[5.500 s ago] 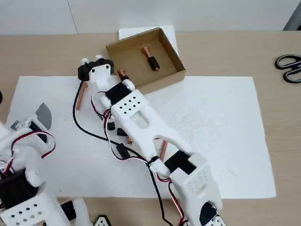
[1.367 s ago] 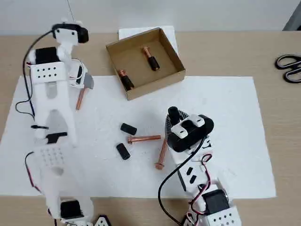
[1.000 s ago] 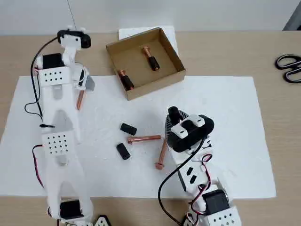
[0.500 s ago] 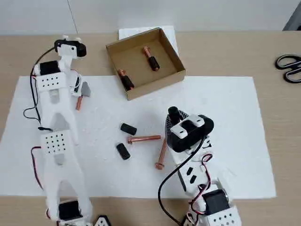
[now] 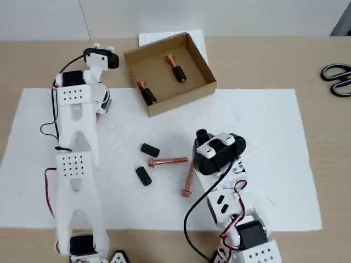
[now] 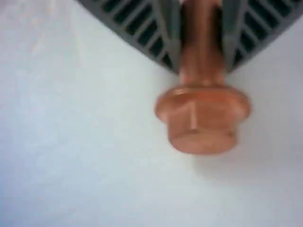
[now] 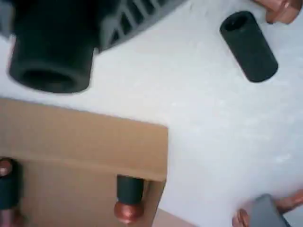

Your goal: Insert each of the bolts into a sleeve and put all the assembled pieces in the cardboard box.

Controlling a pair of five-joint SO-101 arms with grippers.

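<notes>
Copper shows between the grey jaws of the left gripper [image 6: 201,56]. It is clamped on the shank of a bolt [image 6: 201,118], whose flanged head sticks out past the fingertips just above the white mat [image 5: 263,142]. From the high view this gripper sits at the far left part of the mat, a little to the left of the cardboard box [image 5: 184,97].

The right gripper [image 5: 204,141] is over the middle of the mat, closed around a black sleeve [image 7: 49,54] with its hollow end showing.

Two assembled pieces lie in the box, one assembled piece [image 5: 175,67] near the middle and the other piece [image 5: 146,93] by the near left wall.

Between the arms, on the mat, lie a loose sleeve [image 5: 149,149] and a second loose sleeve [image 5: 143,176]. Beside them are a loose bolt [image 5: 168,161] lying crosswise and a slanted bolt [image 5: 188,178], their ends close together.

Scissors [image 5: 337,76] rest on the wooden table [image 5: 258,60] at the far right.
</notes>
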